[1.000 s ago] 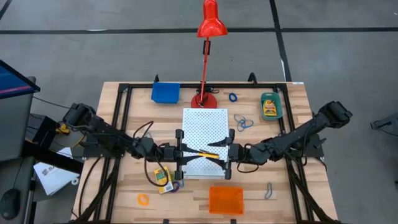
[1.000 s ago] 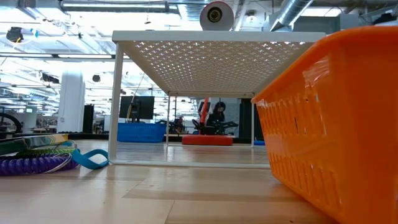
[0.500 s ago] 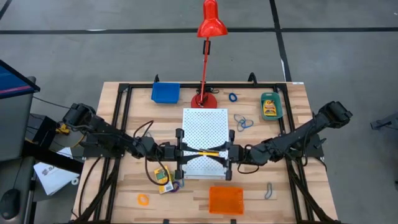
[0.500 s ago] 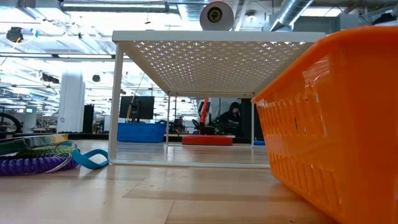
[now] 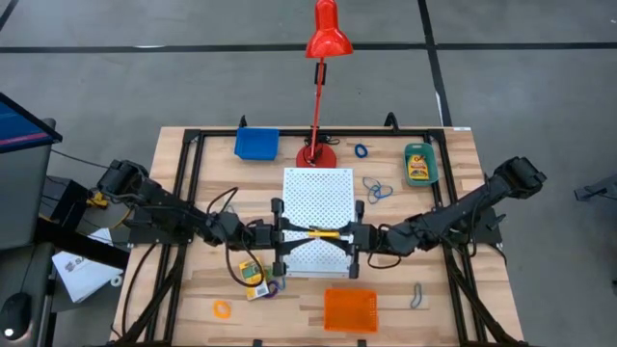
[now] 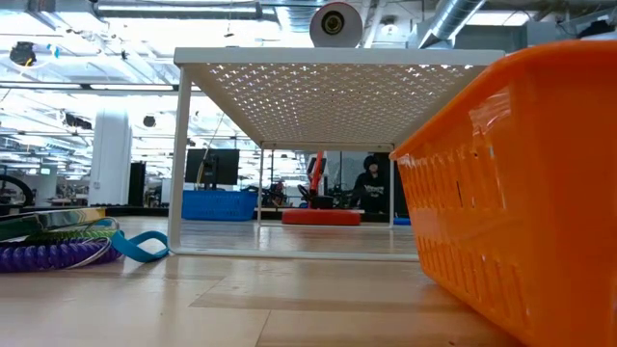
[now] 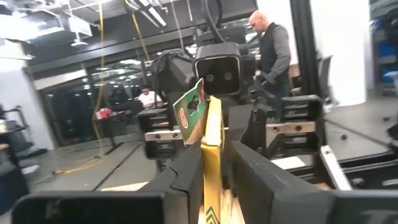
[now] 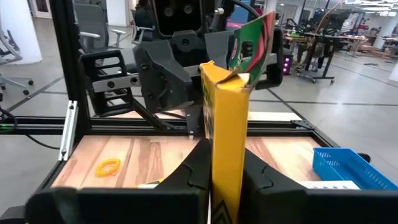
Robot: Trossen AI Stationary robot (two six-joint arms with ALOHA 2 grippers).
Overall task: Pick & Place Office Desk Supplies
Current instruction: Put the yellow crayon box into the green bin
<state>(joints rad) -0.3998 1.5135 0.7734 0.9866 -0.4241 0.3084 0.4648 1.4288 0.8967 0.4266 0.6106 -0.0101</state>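
Crayon box (image 5: pixel 322 233), handover step: held level over white perforated board (image 5: pixel 318 188) (right gripper clamping, left starting to open).
Left gripper (image 5: pixel 286 234) at 9 o'clock, right gripper (image 5: pixel 349 234) at 3; next, probably the left lets go fully.

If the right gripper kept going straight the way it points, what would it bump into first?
Probably the left gripper, which faces it over the white perforated board. The right gripper looks shut on the yellow crayon box, and the left is starting to let go of it.

We see a bench (image 5: pixel 453 299) of pale, smooth wooden planks, a matt white perforated metal board (image 5: pixel 318 198), a glossy orange plastic mesh tray (image 6: pixel 521 183), a printed cardboard crayon box (image 8: pixel 229 124) with a slightly shiny yellow face, and matt black plastic tool fingers (image 7: pixel 261 180).
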